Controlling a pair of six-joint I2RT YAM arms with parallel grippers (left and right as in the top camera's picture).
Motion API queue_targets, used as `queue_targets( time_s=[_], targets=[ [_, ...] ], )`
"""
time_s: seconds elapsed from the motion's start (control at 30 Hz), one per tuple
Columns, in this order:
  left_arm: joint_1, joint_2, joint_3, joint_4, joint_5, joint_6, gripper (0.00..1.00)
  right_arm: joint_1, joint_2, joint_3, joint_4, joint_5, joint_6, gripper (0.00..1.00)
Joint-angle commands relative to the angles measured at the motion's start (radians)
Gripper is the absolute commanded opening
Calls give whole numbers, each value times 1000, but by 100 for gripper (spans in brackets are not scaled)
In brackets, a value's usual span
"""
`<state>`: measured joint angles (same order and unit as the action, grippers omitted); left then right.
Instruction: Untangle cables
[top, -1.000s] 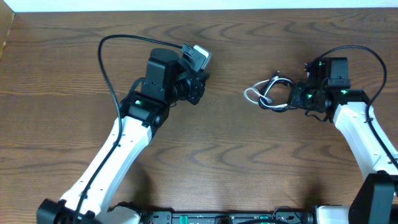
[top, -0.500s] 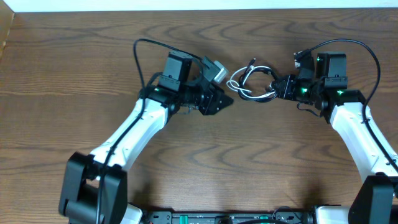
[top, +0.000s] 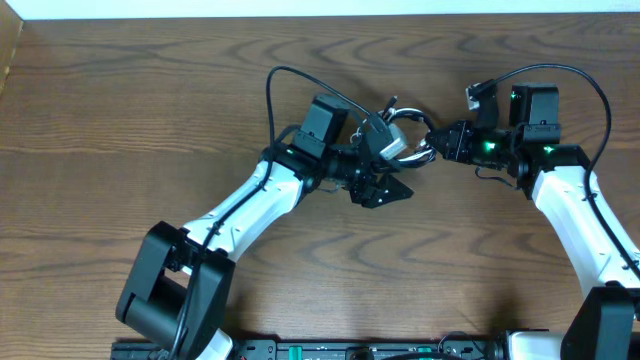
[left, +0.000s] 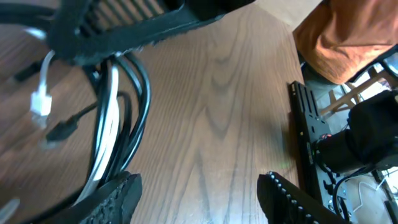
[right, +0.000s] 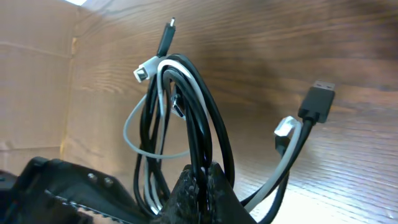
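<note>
Now: my right claw (right: 202, 179) grips the cables (right: 199, 130); left claw (left: 199, 190) gapes wide.
Risk: left grabs every strand together, and pulling cinches the knot.

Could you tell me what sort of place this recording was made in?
Probably a robotics lab bench: two robot arms work over a wooden table, the right gripper pinching a cable tangle.

The cables (left: 111, 106) appear blurred and partly cropped.

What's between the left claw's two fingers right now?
Only bare wooden table between the left gripper's fingers, in the left wrist view; the cables pass just outside one finger.
</note>
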<state>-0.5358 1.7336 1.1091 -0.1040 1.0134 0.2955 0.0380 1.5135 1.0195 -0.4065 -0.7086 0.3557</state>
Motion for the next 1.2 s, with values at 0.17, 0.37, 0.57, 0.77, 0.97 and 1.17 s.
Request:
queue_targets(
  time_s=[0.17, 0.37, 0.57, 0.77, 0.97, 1.17],
  targets=[
    [-22, 6, 13, 19, -91, 23, 74, 8, -44, 2, -22, -136, -21, 1],
    [-18, 6, 13, 100, -269, 22, 75, 8, -44, 2, -81, -137, -51, 1],
    [-18, 6, 13, 110, -470, 22, 78, 8, -44, 2, -108, -150, -68, 1],
    [-18, 10, 13, 109, -487, 22, 81, 8, -50, 2, -91, -227, -76, 1],
    [-20, 27, 13, 86, -407, 21, 81, 8, -61, 2, -83, -228, -84, 1],
    [-20, 29, 13, 72, -312, 21, 81, 8, -61, 2, -80, -226, -83, 1]
  ],
)
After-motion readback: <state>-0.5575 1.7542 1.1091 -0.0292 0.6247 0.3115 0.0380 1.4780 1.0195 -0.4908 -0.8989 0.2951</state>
